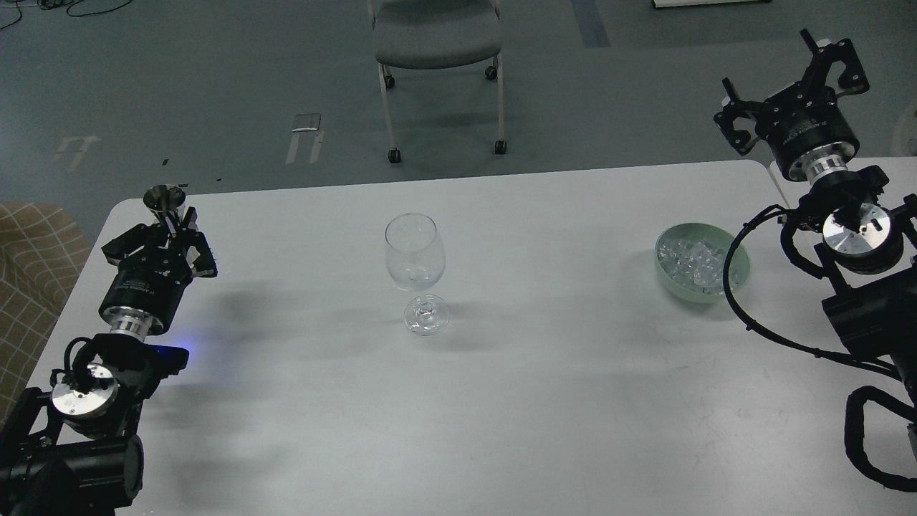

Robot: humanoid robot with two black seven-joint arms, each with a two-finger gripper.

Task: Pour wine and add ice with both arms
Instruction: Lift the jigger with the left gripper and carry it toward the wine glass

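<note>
A clear wine glass point(415, 254) stands upright at the table's middle; no wine is in it. A pale green bowl point(740, 258) at the right holds a heap of clear ice cubes point(691, 264). My left gripper point(173, 228) is at the far left of the table, shut on the base of a small shiny metal cup point(165, 198), held upright; what is inside the cup is hidden. My right gripper point(786, 82) is open and empty, raised beyond the table's far right corner, above and behind the bowl.
The white table point(544, 401) ends near my left gripper at the far left corner. A grey wheeled chair point(437, 32) stands on the floor behind the table. A second table edge point(895, 163) adjoins at the right. A checkered seat point(32, 244) is at the left.
</note>
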